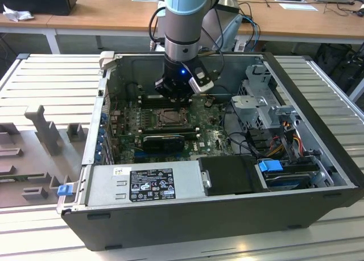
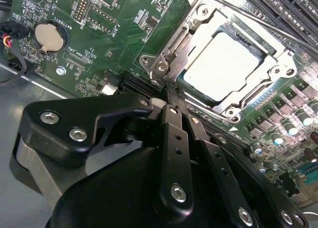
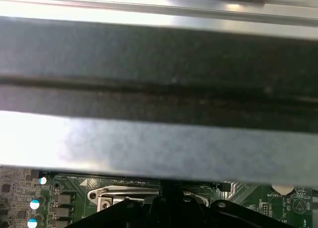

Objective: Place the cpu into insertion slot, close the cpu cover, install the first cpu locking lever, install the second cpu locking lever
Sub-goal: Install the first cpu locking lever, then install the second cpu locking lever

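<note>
with the cpu (image 2: 222, 68) seated in the insertion slot (image 2: 278, 51) and the cpu cover (image 2: 191, 44) down, the end effector (image 2: 171, 96), fingers together, sits at the socket's edge; lever locking seems underway, needing a careful sideways push.

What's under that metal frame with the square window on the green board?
Through the window of the cpu cover shows the pale face of the cpu, lying flat. The insertion slot beneath is covered, so its contacts cannot be seen. The gripper sits beside the frame's edge.

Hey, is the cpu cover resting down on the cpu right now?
Touching. In the second wrist view the cpu cover lies closed, its frame overlapping the edges of the cpu, whose pale face shows through the window.
</note>
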{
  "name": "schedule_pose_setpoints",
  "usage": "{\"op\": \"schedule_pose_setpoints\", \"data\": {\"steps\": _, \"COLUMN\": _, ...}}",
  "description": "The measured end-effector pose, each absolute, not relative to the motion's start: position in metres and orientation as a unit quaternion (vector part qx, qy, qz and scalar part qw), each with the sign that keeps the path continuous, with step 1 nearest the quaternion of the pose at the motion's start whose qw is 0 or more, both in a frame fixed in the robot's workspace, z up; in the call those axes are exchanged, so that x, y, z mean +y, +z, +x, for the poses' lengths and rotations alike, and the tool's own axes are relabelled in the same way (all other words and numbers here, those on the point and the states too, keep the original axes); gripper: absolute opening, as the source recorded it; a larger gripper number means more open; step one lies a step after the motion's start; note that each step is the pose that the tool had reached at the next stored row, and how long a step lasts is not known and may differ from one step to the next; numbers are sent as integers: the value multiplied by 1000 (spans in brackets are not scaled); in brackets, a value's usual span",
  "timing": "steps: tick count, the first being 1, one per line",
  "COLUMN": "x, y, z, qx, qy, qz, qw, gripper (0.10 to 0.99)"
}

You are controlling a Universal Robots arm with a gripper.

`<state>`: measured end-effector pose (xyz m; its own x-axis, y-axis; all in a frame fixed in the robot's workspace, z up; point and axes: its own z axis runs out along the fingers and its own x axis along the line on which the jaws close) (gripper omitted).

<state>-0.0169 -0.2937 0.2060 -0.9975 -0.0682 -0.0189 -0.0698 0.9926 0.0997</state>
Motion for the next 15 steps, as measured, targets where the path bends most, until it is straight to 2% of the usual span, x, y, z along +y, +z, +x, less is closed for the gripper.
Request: {"op": "schedule_pose_setpoints", "data": {"steps": 15, "x": -295, "y": 207, "z": -17, "qx": 998, "qy": 50, "qz": -35, "qw": 8, "gripper": 106}}
